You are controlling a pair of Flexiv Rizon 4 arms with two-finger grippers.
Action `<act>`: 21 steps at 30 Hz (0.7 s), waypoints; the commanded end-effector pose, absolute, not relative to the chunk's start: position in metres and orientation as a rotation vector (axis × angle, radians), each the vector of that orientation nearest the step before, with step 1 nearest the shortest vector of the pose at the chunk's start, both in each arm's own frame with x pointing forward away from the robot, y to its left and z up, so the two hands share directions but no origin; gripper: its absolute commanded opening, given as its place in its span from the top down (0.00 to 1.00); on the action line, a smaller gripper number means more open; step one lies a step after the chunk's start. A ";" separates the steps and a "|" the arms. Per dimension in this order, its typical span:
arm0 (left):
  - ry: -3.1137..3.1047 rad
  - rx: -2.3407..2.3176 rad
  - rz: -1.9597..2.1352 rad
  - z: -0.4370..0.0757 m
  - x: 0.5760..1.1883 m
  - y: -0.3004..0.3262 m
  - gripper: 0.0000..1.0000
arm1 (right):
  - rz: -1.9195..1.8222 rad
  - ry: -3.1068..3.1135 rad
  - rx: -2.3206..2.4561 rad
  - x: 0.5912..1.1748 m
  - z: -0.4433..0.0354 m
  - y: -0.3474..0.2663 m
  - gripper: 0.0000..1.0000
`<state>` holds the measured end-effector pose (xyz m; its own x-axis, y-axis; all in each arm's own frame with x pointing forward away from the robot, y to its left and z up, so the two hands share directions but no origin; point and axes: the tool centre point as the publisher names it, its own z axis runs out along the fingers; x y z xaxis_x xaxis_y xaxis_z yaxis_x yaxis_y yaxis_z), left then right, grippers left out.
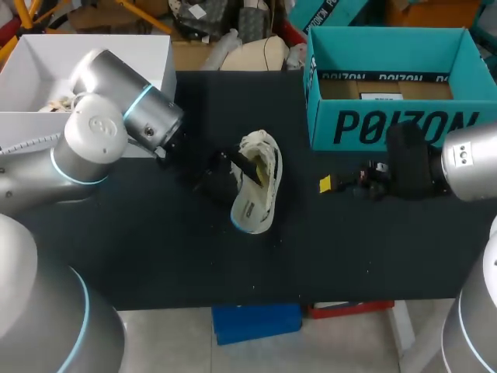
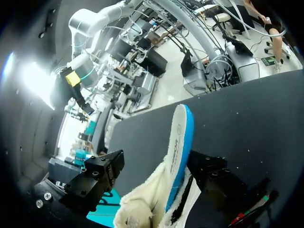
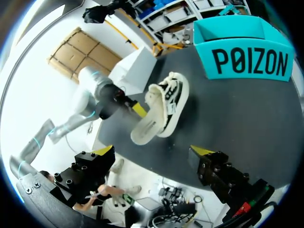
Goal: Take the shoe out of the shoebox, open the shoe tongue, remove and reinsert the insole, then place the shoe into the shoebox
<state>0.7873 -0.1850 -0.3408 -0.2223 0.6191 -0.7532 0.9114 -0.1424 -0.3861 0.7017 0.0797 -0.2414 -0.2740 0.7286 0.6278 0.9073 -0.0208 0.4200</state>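
Observation:
The cream and black shoe (image 1: pixel 256 183) stands upright in the middle of the black table (image 1: pixel 155 249), its blue-edged insole sticking partly out in the left wrist view. My left gripper (image 1: pixel 248 172) is open at the shoe's opening. Its fingers straddle the shoe's upper (image 2: pixel 142 209), and one finger (image 2: pixel 97 178) stands clear of it. From the right wrist view, a yellow fingertip (image 3: pixel 137 110) of that gripper rests against the shoe (image 3: pixel 164 107). My right gripper (image 1: pixel 342 185) hovers open and empty to the shoe's right, in front of the teal shoebox (image 1: pixel 388 124).
A white open box (image 1: pixel 147 54) stands at the table's back left, behind my left arm. The teal shoebox (image 3: pixel 247 59) sits at the back right with a cardboard insert inside. The table's front edge runs below the shoe.

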 end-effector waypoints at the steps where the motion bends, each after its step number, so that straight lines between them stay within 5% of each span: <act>1: 1.848 1.701 -1.271 -0.334 0.766 -0.176 0.20 | -1.171 -2.028 -1.740 0.702 -0.241 0.080 0.00; 4: 1.864 1.697 -1.275 -0.338 0.759 -0.173 0.36 | -1.171 -2.028 -1.740 0.702 -0.241 0.080 0.00; 5: 1.871 1.698 -1.270 -0.340 0.758 -0.172 0.51 | -1.171 -2.028 -1.740 0.702 -0.241 0.080 0.00; 8: 1.888 1.704 -1.259 -0.342 0.756 -0.169 0.58 | -1.171 -2.028 -1.740 0.702 -0.241 0.080 0.00; 11: 1.894 1.712 -1.255 -0.343 0.754 -0.168 1.00 | -1.171 -2.028 -1.740 0.702 -0.241 0.080 0.00; 21: 1.861 1.715 -1.297 -0.346 0.768 -0.169 1.00 | -1.171 -2.028 -1.740 0.702 -0.241 0.080 0.00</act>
<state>0.7600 -0.1672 -0.3408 -0.2473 0.6377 -0.7295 0.9086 -0.1088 -0.4032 0.7015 0.0795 -0.2413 -0.2741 0.7285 0.6279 0.9072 -0.0208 0.4201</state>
